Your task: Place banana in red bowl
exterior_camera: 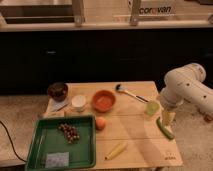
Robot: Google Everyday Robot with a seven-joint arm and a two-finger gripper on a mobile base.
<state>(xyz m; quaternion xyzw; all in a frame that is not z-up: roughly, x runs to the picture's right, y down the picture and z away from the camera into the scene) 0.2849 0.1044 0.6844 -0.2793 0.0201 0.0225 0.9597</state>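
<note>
Camera view: the banana (116,150) lies on the tabletop (135,127) at lower centre, well apart from the red bowl (103,100) above it. Grasp and placing are both left, I judge. The tool (167,116) hangs at the right of the frame, away from both things — its state I cannot tell

Banana (116,150) lies on bare wood near the front edge, open board on every side; green tray (47,140) walls off the left; orange fruit (100,123) sits right between banana and red bowl (103,100); right of the fruit the table (132,127) is bare, an open lane up to the bowl; white cup (78,102) crowds the bowl's left; gripper (167,117) hangs at the right edge, beside a pale green cup (152,107), over the green vegetable (165,128).
</note>
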